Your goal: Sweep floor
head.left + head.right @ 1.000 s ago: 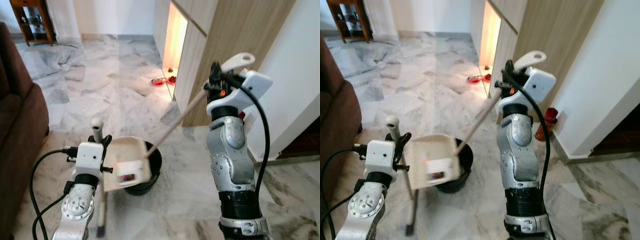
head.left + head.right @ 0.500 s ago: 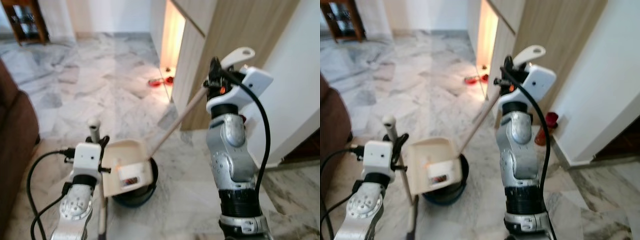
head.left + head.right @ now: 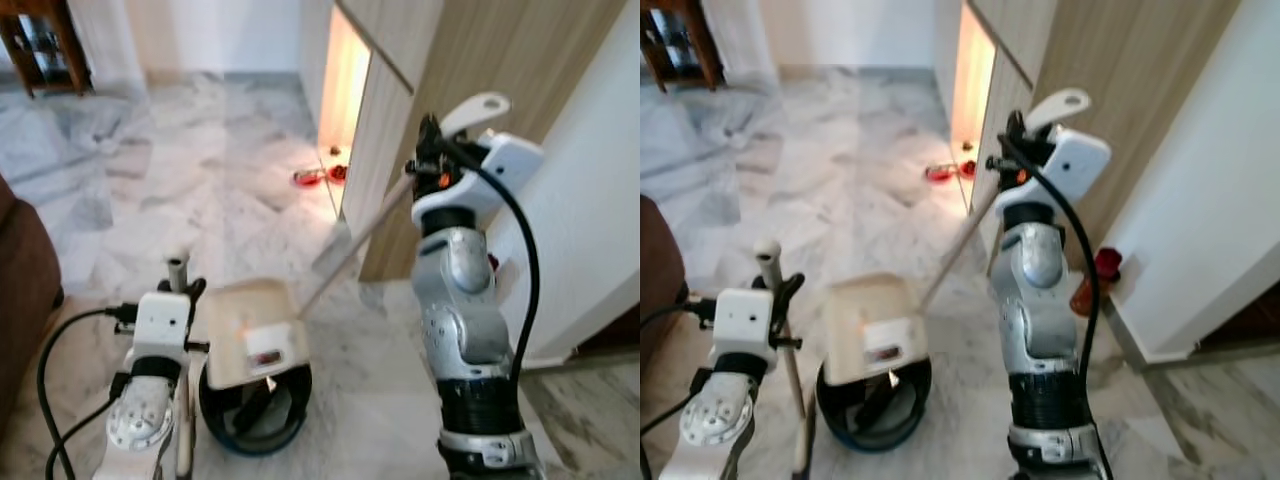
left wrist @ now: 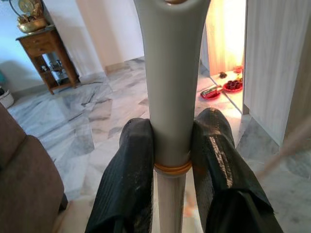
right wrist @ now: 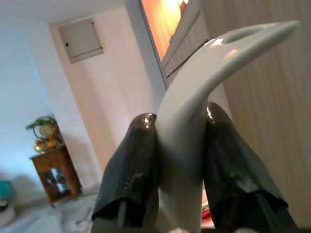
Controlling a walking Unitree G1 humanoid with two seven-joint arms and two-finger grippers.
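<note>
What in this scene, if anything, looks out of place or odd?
Nothing stands out. The right gripper holds the dustpan handle, with the dustpan tipped over the black bin; the left gripper clamps the broom handle.

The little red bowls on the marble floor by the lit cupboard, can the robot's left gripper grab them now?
Probably not. The left gripper is shut on a grey broom handle, and the red bowls lie far ahead across the floor, past the black bin.

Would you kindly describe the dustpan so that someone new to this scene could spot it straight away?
Start at the tall wooden cabinet on the robot's right, then drop to the marble floor before it, where a round black bin stands. The dustpan hangs tilted over that bin, cream and boxy, on a long pale handle rising to the right gripper.
</note>
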